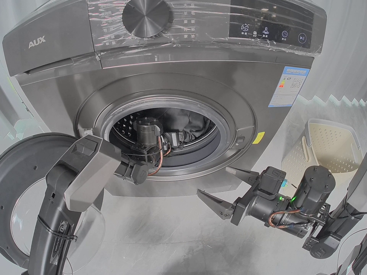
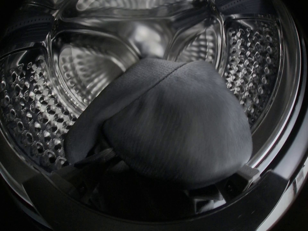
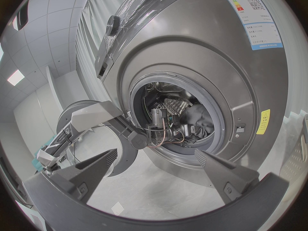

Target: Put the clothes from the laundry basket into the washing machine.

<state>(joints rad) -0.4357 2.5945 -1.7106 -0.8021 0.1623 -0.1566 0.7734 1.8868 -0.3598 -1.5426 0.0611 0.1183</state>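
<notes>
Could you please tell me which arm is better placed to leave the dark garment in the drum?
Left. The left gripper is inside the perforated steel drum with the dark grey cloth; the open right gripper hangs outside by the cream plastic basket.

Over to the left wrist view: the dark grey fabric garment [image 2: 179, 122] is smeared with blur, its weave unreadable, and it lies ahead of the left gripper [image 1: 182, 137], which is wide open. From the head view, that gripper sits in the drum mouth of the grey front-loading washing machine [image 1: 183, 77], its tip lost behind its own wrist and the cloth. The round glass-fronted door [image 1: 19, 172] runs off the left edge. The cream perforated plastic laundry basket [image 1: 336, 146] is half masked by the right arm, floor out of sight, contents untellable
</notes>
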